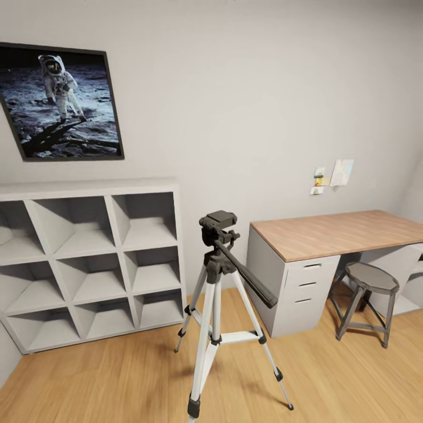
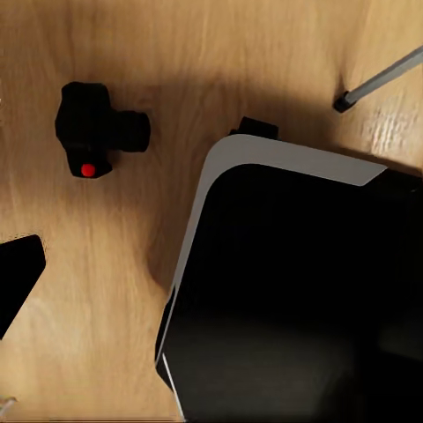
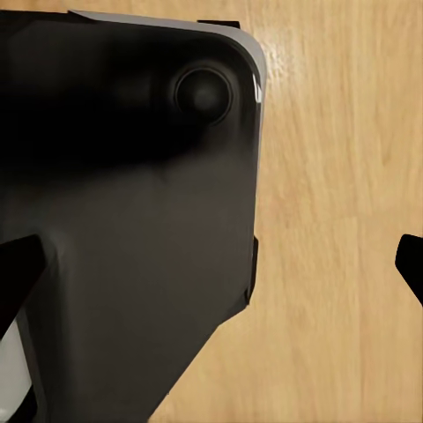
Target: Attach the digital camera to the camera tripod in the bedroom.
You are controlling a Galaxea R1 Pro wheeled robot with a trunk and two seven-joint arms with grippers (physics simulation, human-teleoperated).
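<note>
While your head camera faces the tripod [image 1: 218, 305] standing on the floor [image 1: 117, 376] between the shelf [image 1: 88, 258] and desk [image 1: 329, 235], the camera [image 2: 95, 130] lies on the planks well beyond your left gripper's [image 2: 18, 282] dark fingertip, apart from it. Whether those jaws are apart, you cannot tell. Your right gripper's [image 3: 211, 273] fingertips sit at opposite edges, jaws wide apart, empty.

The camera tripod [image 1: 218, 305] is placed at the lower centre of the head view, on the floor [image 1: 117, 376], in front of the wall [image 1: 235, 106]. A cube shelf [image 1: 88, 264] is set at the left, below a framed picture [image 1: 61, 101] at the upper left. At the right a desk [image 1: 329, 258] is seen, with a stool [image 1: 367, 302] before it at the far right. In the left wrist view, the digital camera [image 2: 92, 130] is seen lying on the floor at the upper left.
</note>
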